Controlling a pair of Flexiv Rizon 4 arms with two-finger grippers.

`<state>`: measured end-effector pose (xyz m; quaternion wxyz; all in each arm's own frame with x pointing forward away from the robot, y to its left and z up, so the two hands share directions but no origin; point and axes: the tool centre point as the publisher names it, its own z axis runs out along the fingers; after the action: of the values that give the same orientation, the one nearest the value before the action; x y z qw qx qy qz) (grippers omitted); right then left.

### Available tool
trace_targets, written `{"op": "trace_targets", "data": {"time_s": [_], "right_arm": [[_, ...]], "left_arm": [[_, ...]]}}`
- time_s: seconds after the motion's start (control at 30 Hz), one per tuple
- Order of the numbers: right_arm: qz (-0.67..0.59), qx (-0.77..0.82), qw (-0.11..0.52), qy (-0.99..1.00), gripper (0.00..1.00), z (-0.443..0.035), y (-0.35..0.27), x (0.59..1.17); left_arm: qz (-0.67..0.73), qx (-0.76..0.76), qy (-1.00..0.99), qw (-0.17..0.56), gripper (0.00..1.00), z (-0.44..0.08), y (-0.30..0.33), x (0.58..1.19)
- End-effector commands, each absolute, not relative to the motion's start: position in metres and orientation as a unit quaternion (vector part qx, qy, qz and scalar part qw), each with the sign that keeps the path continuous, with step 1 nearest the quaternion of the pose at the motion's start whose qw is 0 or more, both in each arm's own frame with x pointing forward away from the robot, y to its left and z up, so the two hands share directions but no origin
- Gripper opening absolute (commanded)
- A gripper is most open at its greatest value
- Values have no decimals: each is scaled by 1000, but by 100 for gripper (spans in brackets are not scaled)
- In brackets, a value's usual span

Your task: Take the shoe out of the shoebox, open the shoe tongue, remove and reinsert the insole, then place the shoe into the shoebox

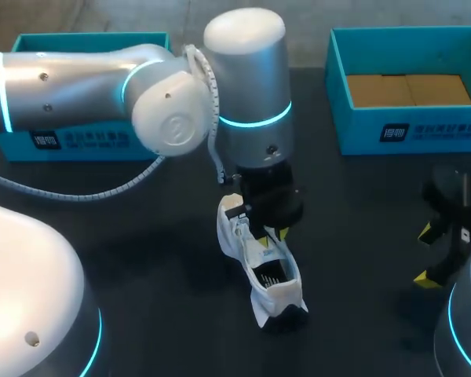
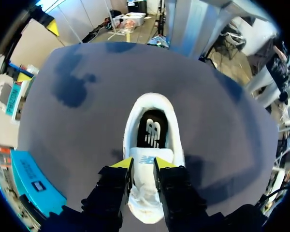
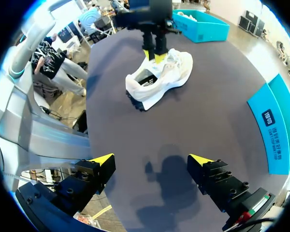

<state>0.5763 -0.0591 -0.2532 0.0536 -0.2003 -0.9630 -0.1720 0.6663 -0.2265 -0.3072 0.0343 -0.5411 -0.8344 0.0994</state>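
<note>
A white sneaker (image 1: 265,276) lies on the dark table near the middle, its heel toward the front edge. My left gripper (image 1: 272,226) comes straight down onto it. In the left wrist view the left gripper (image 2: 142,167) is partly open around the shoe tongue (image 2: 150,156), one yellow tip on each side. Ahead of the fingers, the dark insole (image 2: 152,129) shows inside the shoe's opening. My right gripper (image 1: 433,253) hangs at the right side of the table, open and holding nothing. From the right wrist view, its gripper (image 3: 152,159) is well short of the sneaker (image 3: 166,72) and the left gripper (image 3: 154,52).
A teal shoebox (image 1: 408,129) with brown cardboard inside stands at the back right. Another teal box (image 1: 71,141) sits at the back left, behind my left arm. Bare dark table lies between the shoe and my right gripper.
</note>
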Motion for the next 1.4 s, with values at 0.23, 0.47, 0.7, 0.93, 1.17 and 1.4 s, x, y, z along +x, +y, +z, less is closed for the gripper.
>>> {"op": "trace_targets", "data": {"time_s": [0.23,0.47,0.7,0.93,1.17,1.4], "right_arm": [[-172,-201,51,-963,100,-254,-59,574],[-172,-201,51,-963,100,-254,-59,574],[-172,-201,51,-963,100,-254,-59,574],[-172,-201,51,-963,100,-254,-59,574],[-172,-201,51,-963,100,-254,-59,574],[-172,-201,51,-963,100,-254,-59,574]], "left_arm": [[115,-404,-905,66,100,-283,-198,642],[123,-405,-903,72,100,-281,-198,637],[123,-405,-903,72,100,-281,-198,637],[111,-300,-946,57,100,-269,-210,619],[70,-61,-995,39,100,-262,-209,599],[78,27,-994,68,100,-282,-219,589]]}}
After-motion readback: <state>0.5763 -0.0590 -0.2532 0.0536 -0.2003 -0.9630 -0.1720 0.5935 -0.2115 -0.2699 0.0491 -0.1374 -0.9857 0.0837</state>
